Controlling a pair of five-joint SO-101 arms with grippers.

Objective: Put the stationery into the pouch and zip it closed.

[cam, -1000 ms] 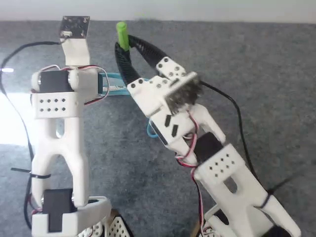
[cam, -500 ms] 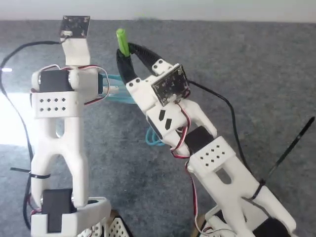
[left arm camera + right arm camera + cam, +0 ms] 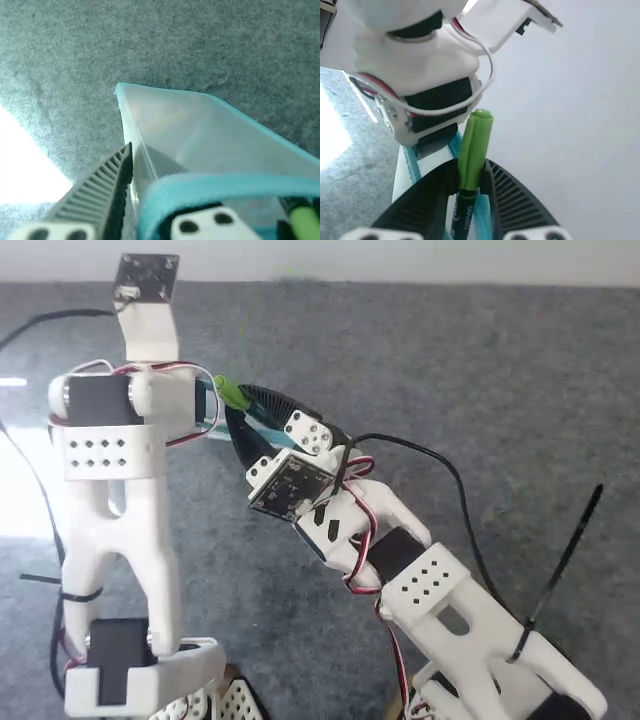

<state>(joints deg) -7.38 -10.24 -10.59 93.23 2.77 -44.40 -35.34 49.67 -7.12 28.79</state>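
From above, the right arm stretches diagonally toward the upright left arm, and the right claw (image 3: 238,412) pinches a green pen (image 3: 232,392). In the left wrist view, the left claw (image 3: 145,200) is clamped on the rim of the pouch (image 3: 210,135), which opens just ahead of it. In the right wrist view, the pen stands upright between the closed fingers, with the pouch's edge just past them.

The right hand (image 3: 243,408) has swung the green pen (image 3: 232,392) down toward the pouch (image 3: 200,135).

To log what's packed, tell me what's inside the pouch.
The pouch looks empty through its clear wall. The green pen, in the right gripper, sits by its teal edge; the left gripper covers the near end.
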